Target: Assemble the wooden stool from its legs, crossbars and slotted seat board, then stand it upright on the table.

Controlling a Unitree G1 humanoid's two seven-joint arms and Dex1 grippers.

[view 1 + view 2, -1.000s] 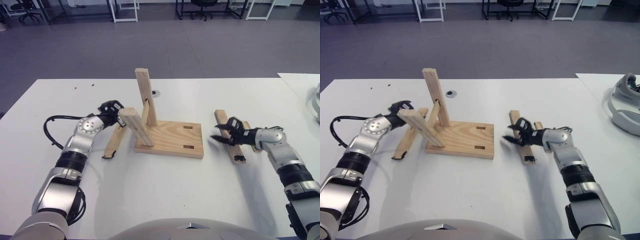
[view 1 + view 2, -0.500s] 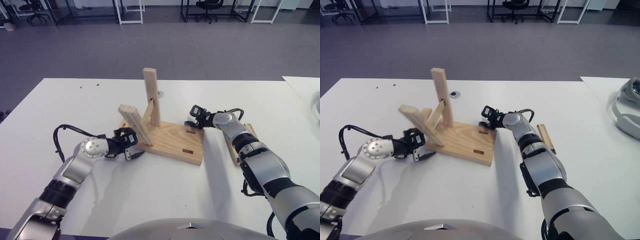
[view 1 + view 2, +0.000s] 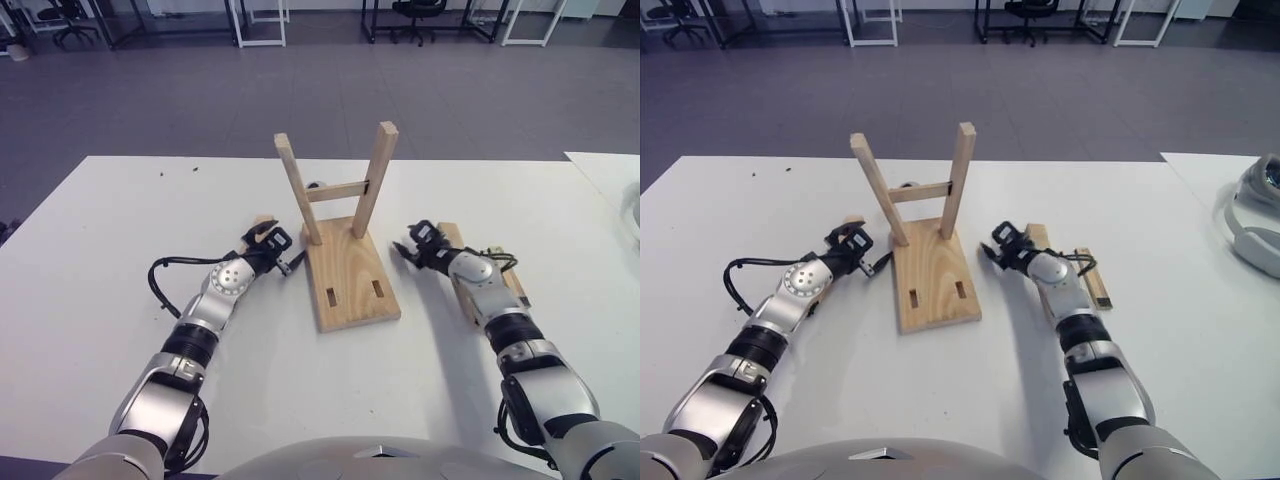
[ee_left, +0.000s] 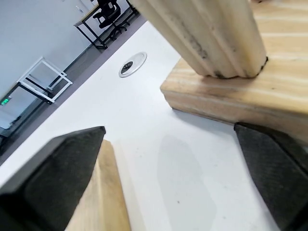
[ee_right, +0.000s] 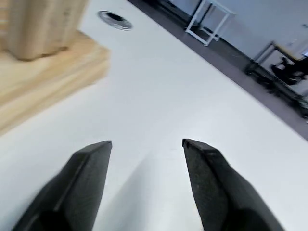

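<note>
- Left gripper (image 3: 283, 252), fingers spread wide and empty, sits beside one loose stick (image 3: 262, 222).
- Seat board (image 3: 352, 265) lies flat mid-table, bearing two upright legs (image 3: 297, 190), one crossbar (image 3: 338, 190) joining them, and two empty slots (image 3: 331, 296).
- Right gripper (image 3: 408, 245), fingers apart and empty, is just right of the board, with two more sticks (image 3: 1093, 277) near.

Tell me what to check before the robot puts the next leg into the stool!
1. Two upright wooden legs stand in the pale slotted seat board, short crossbar between them: ok.
2. Legs pushed fully down: cannot tell.
3. Two near rectangular slots empty for more legs: ok.
4. Left gripper open, holding nothing: ok.
5. Right gripper open, holding nothing: ok.
6. Loose wooden stick lying close by it, ready to grab: ok.
</note>
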